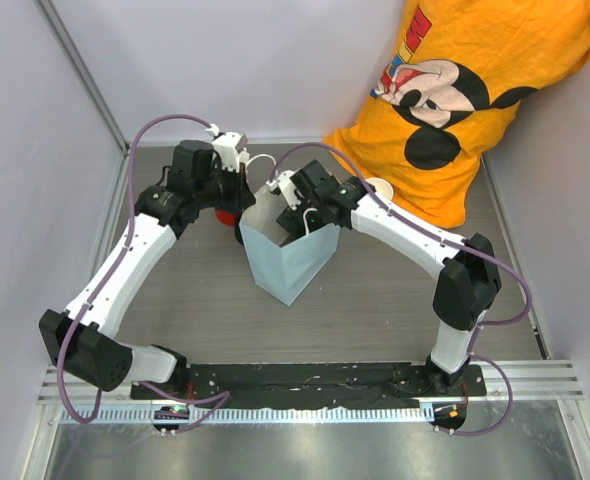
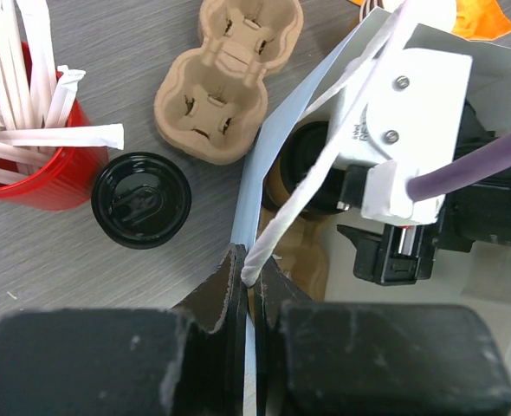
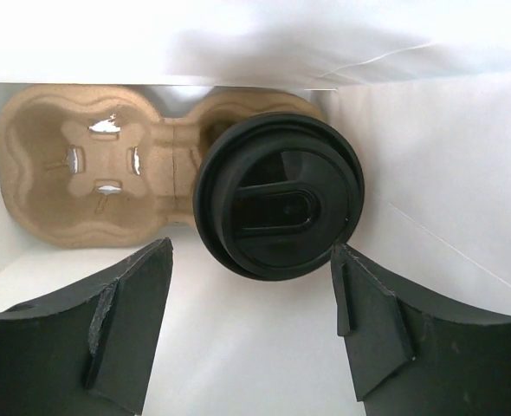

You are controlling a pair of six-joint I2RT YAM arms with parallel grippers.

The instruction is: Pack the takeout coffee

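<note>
Inside the paper bag, smooth white within and pale blue outside, the takeout coffee stands upright in 1 well of a moulded brown pulp carrier with 2 wells. Only its round, glossy black lid with an oval recess shows from above. The right gripper hangs over it, its 2 matte black fingers spread wide on either side, clear of the lid. The left gripper is pinched tight on the bag's upper edge, beside a twisted white paper handle. Outside, on the grey wood-grain table, lie a second pulp carrier, a loose black lid and a red cup of paper-wrapped sticks.
</note>
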